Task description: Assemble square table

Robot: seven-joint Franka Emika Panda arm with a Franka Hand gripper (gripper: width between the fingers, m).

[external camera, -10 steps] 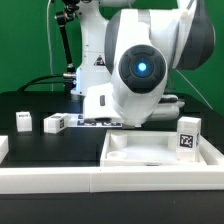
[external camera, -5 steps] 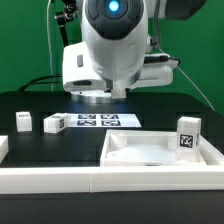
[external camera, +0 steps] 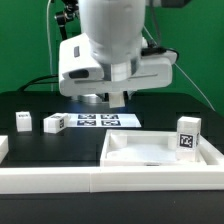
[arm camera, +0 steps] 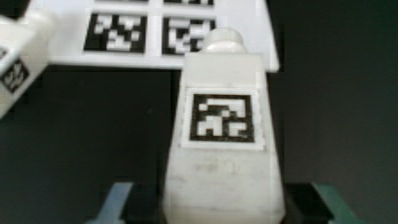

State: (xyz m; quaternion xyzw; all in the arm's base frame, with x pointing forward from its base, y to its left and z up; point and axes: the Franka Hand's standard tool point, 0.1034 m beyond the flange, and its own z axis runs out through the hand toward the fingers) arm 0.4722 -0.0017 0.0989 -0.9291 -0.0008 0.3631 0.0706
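In the wrist view my gripper (arm camera: pixel 226 203) is shut on a white table leg (arm camera: pixel 222 120) that carries a black-and-white tag and points away toward the marker board (arm camera: pixel 151 30). Another leg (arm camera: pixel 15 55) lies beside it. In the exterior view the gripper (external camera: pixel 117 98) hangs above the marker board (external camera: pixel 100 121). The square table top (external camera: pixel 125 160), a white tray with a raised rim, lies at the front right. Two legs (external camera: pixel 22 120) (external camera: pixel 55 123) lie at the left, and one leg (external camera: pixel 188 135) stands at the tray's right edge.
A long white rail (external camera: pixel 90 182) runs along the front. A short white block (external camera: pixel 3 147) sits at the left edge. The arm's base (external camera: pixel 100 70) and cables stand behind the marker board against a green backdrop.
The arm has swung from low over the tray's back edge up and toward the exterior view's left, so it now hangs over the marker board. The loose legs and the tray have not moved.
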